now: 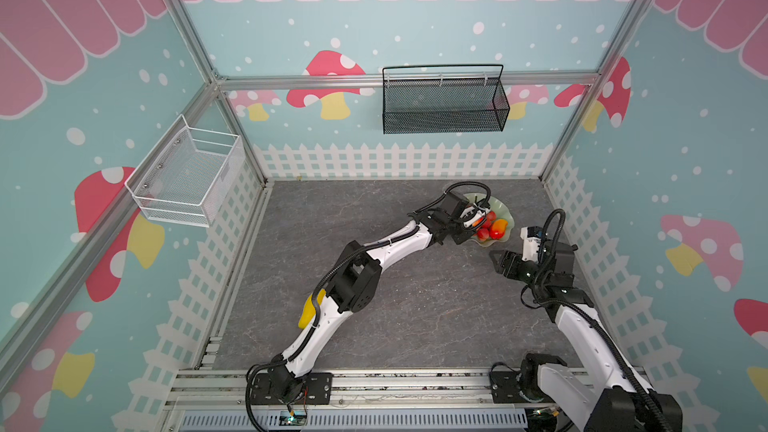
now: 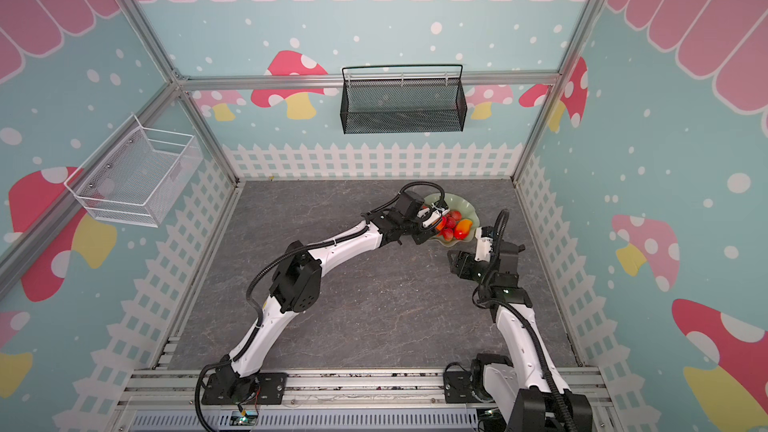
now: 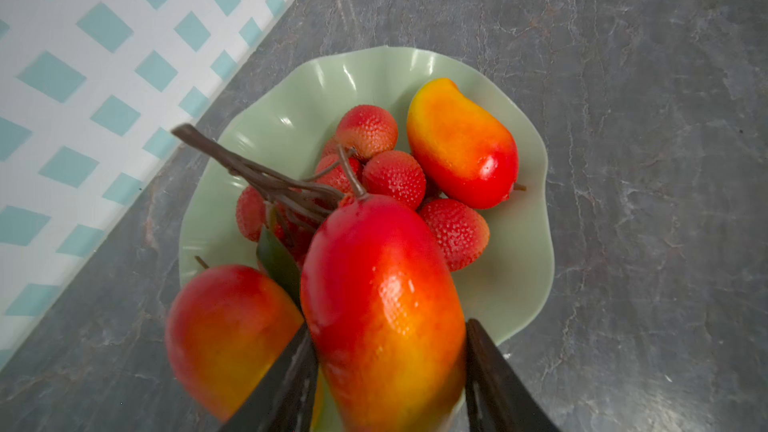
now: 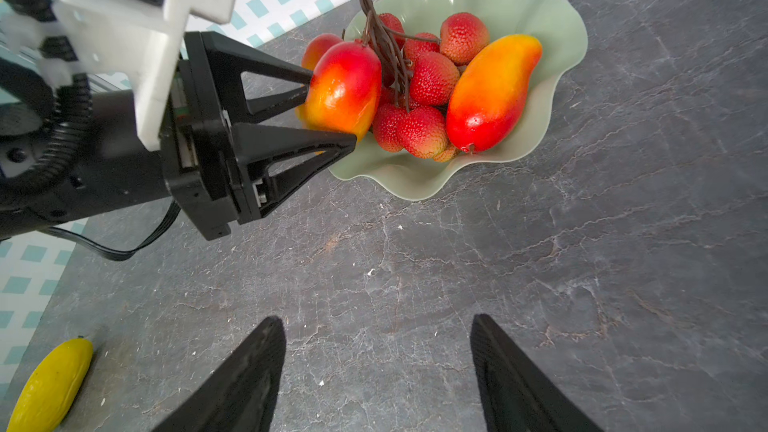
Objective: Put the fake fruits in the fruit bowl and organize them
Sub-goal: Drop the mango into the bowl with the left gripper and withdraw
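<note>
Red-orange plastic, slick and glossy, sits between the two black fingers of my left gripper (image 3: 388, 324). I have them drawn in on a mango (image 3: 382, 305), one finger against each flank, and I judge the hold a light one. The mango's long axis runs straight out along my fingers, stem end foremost. That end rests on or just above the lychee cluster (image 3: 392, 176); I cannot tell which. Its blunt end lies back over the near rim of the fruit bowl (image 3: 519, 292). Letting go here looks risky to me, since it could roll outward unless the nose goes further in first.

Beyond the lychees a second mango (image 3: 461, 147) lies inside the bowl along its far wall. A third mango (image 3: 228, 334) lies just beside the held one at the rim; whether it is fully inside I cannot tell. In both top views the bowl stands right of centre on the grey stone-look table (image 1: 415, 305).

My right gripper (image 4: 376, 320) hangs wide open and empty over bare table near the bowl. The yellow curved fruit (image 1: 306, 315) lies on the table at lower left of centre in a top view. It is half hidden by my left forearm and well apart from the bowl. I judge my left arm the nearer one for it.
</note>
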Controlling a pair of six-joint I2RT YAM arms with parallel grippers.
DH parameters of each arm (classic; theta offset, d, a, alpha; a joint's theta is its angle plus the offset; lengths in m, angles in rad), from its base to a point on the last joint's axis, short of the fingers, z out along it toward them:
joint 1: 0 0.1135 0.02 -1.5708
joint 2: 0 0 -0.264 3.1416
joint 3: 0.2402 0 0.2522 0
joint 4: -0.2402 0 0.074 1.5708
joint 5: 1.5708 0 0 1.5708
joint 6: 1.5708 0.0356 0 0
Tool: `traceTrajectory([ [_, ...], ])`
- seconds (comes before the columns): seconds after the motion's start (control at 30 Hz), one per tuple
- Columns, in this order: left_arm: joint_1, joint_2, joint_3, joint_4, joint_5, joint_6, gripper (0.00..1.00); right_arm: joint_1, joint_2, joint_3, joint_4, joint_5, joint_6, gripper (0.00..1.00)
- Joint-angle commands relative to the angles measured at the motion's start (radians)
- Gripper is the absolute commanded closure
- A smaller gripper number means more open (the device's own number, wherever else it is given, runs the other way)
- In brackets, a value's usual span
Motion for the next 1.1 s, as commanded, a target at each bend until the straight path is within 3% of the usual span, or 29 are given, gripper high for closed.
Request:
traceTrajectory([
  [0.0, 0.000, 0.003, -0.003, 0.065, -0.005, 0.073, 0.46, -0.003, -0.008, 0.008, 0.015, -0.007, -0.005, 0.26],
  [0.43, 0.004, 0.021, -0.009, 0.113, 0.030, 0.040, 0.38, -0.003, -0.005, 0.032, 0.001, 0.008, -0.008, 0.26],
  [0.53, 0.016, -0.085, -0.112, 0.224, 0.037, -0.072, 0.35, -0.002, 0.002, 0.035, 0.004, 0.011, -0.016, 0.26],
  [0.67, 0.052, -0.355, -0.374, 0.369, -0.010, -0.219, 0.15, 0.010, -0.003, 0.063, 0.022, -0.010, -0.065, 0.25],
  [0.8, 0.091, -0.643, -0.626, 0.142, -0.329, -0.420, 0.08, 0.124, 0.017, 0.105, 0.071, -0.023, -0.103, 0.22],
  [0.93, 0.148, -0.900, -0.925, -0.232, -0.588, -0.785, 0.08, 0.310, 0.107, 0.135, 0.161, -0.051, -0.086, 0.18],
  [1.0, 0.154, -1.004, -1.023, -0.442, -0.667, -0.973, 0.07, 0.362, 0.151, 0.133, 0.217, -0.079, -0.054, 0.18],
  [1.07, 0.157, -1.098, -1.121, -0.564, -0.670, -1.148, 0.06, 0.413, 0.173, 0.122, 0.265, -0.083, -0.032, 0.17],
])
